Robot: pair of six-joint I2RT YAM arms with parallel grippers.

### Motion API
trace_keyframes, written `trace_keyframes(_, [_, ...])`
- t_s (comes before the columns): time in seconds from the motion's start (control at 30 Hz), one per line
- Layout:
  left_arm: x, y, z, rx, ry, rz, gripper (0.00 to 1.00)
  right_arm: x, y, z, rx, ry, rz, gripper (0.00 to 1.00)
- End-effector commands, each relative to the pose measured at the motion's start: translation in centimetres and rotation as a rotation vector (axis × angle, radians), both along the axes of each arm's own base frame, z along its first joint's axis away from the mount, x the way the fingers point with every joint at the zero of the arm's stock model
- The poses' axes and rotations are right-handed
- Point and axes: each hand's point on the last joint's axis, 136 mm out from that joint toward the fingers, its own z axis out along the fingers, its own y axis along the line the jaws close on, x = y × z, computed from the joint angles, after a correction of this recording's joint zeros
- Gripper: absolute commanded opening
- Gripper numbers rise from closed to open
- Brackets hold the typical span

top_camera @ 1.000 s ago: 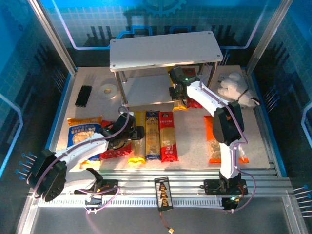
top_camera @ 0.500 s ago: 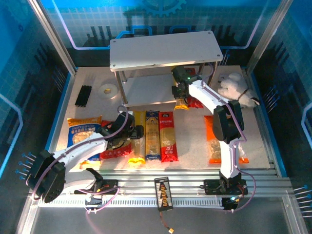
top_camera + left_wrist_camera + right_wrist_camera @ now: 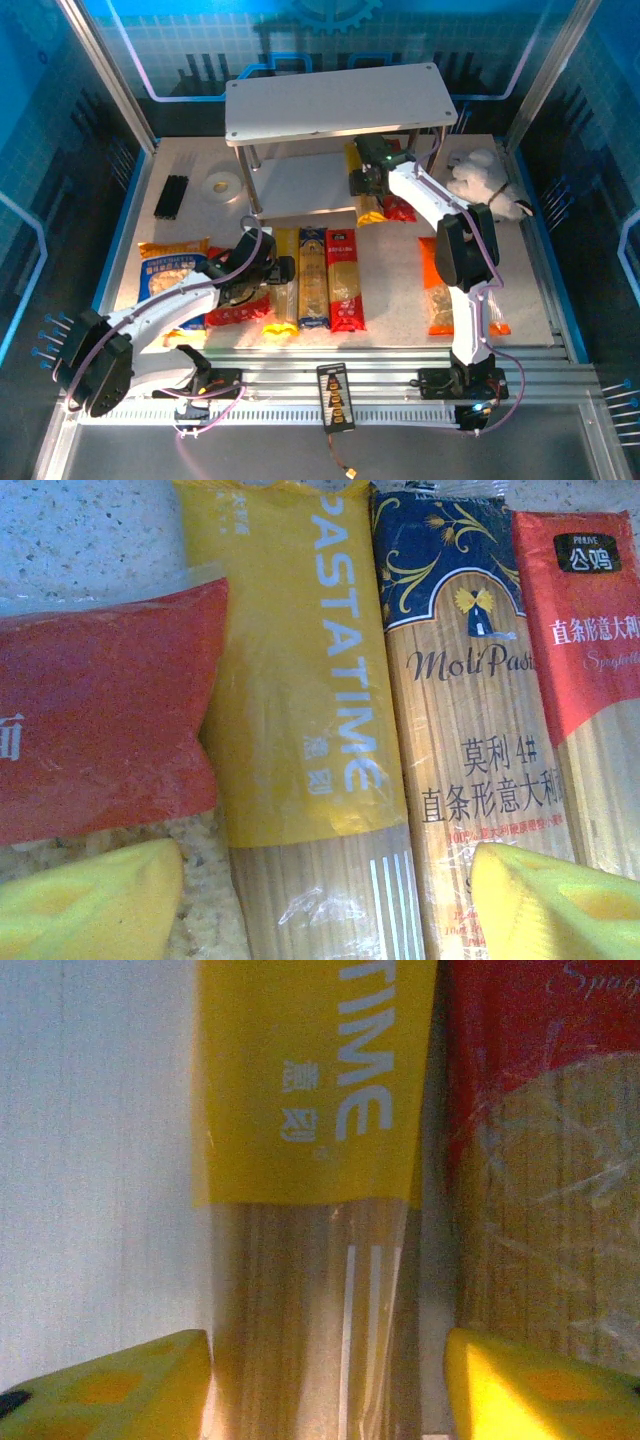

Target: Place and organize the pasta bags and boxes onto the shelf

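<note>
— Where is the yellow spaghetti pack (image 3: pixel 310 1110) found?
— It is laid on the shelf's (image 3: pixel 335 100) lower board, at its right end, beside a red spaghetti pack (image 3: pixel 540 1160). The right hand (image 3: pixel 325 1355) is spread wide around it, and nothing is gripped.
— And the left hand (image 3: pixel 325 880)?
— It is held open and empty over the packs lined up toward the desk's (image 3: pixel 80 530) near edge.
— What could be spoiled?
— The pack's near end seems to overhang the board. If the film is snagged by a finger on withdrawal, the pack could be dragged off.
</note>
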Motion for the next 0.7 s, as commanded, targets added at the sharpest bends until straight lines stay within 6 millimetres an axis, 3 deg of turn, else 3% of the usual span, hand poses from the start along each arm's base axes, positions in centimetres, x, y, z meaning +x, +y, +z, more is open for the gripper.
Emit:
trace_keyframes(0.0, [0.0,-0.1,1.1,-0.015,-0.012,-0.017,0.77,1.4,0.1,2.7,0.069,-0.069,-0.007,0.7])
trace_keyframes(0.13, [-0.3,-0.3,1.2,-0.027,-0.007,-0.031,0.76,1.0,-0.2,5.3,0.093,-0.133,-0.016,0.74])
trace_keyframes(0.23, [-0.5,-0.5,1.3,-0.038,-0.006,-0.041,0.74,-0.4,-1.0,7.8,0.103,-0.181,-0.022,0.76])
trace_keyframes(0.43, [-1.5,-1.9,1.4,0.003,-0.006,-0.085,0.73,-7.4,-2.3,9.2,0.159,-0.21,-0.002,0.76])
trace_keyframes(0.67, [-2.0,-3.8,0.1,0.063,0.031,-0.118,0.72,-15.7,-2.5,7.0,0.213,-0.152,0.04,0.76])
